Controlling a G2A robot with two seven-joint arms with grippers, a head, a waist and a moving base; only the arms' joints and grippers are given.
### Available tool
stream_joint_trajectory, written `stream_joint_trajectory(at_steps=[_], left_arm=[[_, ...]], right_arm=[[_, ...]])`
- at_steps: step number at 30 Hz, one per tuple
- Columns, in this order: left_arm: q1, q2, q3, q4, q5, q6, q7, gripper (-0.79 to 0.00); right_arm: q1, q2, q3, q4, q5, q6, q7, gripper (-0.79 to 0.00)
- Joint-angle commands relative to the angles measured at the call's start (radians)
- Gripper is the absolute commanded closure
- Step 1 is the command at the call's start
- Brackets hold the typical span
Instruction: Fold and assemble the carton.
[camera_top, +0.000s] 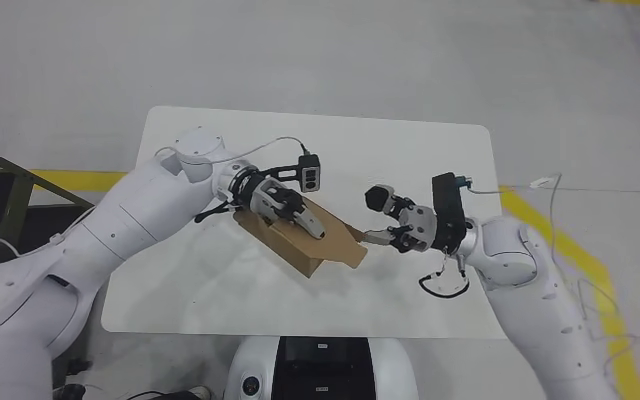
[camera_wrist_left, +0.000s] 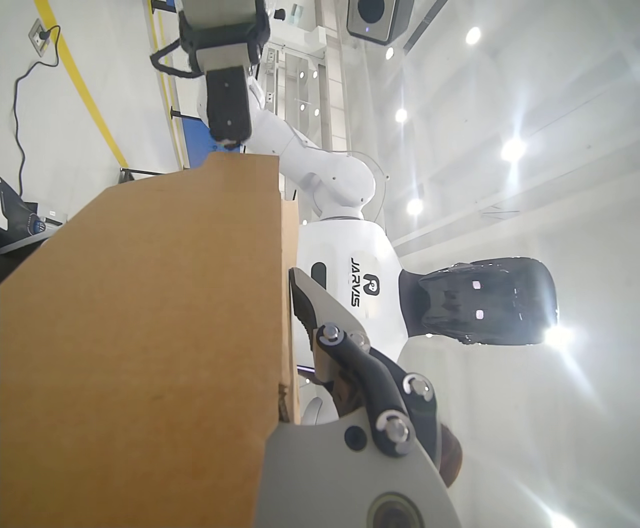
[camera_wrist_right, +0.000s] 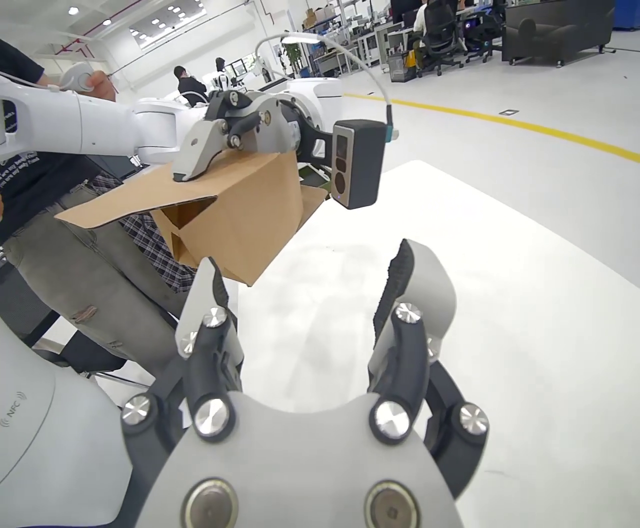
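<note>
A plain brown cardboard carton (camera_top: 325, 250) hangs tilted above the middle of the white table (camera_top: 430, 150). It is partly formed, with one end open and a loose flap jutting out. The left gripper (camera_top: 308, 224) pinches its upper panel. The right gripper (camera_wrist_right: 307, 270), fingers spread wide, sits at the open end; contact is unclear.

Left claw (camera_top: 308, 222) clamped, right claw (camera_wrist_right: 307, 257) spread wide, both arms angled inward.

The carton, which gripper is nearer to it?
Left. The left gripper is clamped on the carton; the right gripper is open just beside its end.
</note>
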Motion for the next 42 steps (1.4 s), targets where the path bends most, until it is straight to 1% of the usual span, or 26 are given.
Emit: stream_joint_trajectory(at_steps=[1, 5, 9, 14, 20, 22, 27, 31, 35, 37, 42], left_arm=[[-0.011, 0.001, 0.017, 0.003, -0.008, -0.007, 0.0, 0.0], [-0.029, 0.002, 0.05, 0.005, -0.028, -0.016, 0.0, 0.0], [-0.045, 0.004, 0.076, 0.008, -0.046, -0.028, 0.0, 0.0], [-0.06, 0.004, 0.104, 0.007, -0.067, -0.044, 0.0, 0.0], [-0.078, -0.001, 0.134, 0.012, -0.085, -0.059, 0.0, 0.0], [-0.083, -0.002, 0.143, 0.013, -0.09, -0.06, 0.0, 0.0], [-0.098, -0.008, 0.162, 0.011, -0.101, -0.066, 0.0, 0.0], [-0.109, -0.014, 0.174, 0.016, -0.107, -0.071, 0.0, 0.0], [-0.117, -0.018, 0.188, 0.027, -0.109, -0.072, 0.0, 0.0], [-0.12, -0.02, 0.195, 0.032, -0.107, -0.072, 0.0, 0.0], [-0.125, -0.025, 0.207, 0.044, -0.116, -0.074, 0.0, 0.0]], right_arm=[[-0.005, 0.001, -0.008, -0.009, 0.005, 0.001, -0.001, -0.61], [-0.012, 0.003, -0.021, -0.02, 0.003, 0.01, -0.006, -0.61], [-0.012, 0.004, -0.023, -0.023, -0.003, 0.021, -0.018, -0.585], [-0.009, 0.005, -0.038, -0.036, -0.015, 0.026, -0.021, -0.582], [-0.002, 0.004, -0.069, -0.049, -0.033, 0.039, -0.029, -0.548], [-0.001, 0.003, -0.077, -0.052, -0.038, 0.043, -0.034, -0.529], [0.0, 0.002, -0.096, -0.059, -0.057, 0.053, -0.048, -0.443], [-0.005, 0.003, -0.104, -0.069, -0.076, 0.056, -0.056, -0.394], [-0.01, 0.004, -0.103, -0.082, -0.097, 0.066, -0.064, -0.363], [-0.01, 0.005, -0.102, -0.091, -0.104, 0.077, -0.071, -0.326], [-0.013, 0.006, -0.107, -0.111, -0.118, 0.094, -0.078, -0.302]])
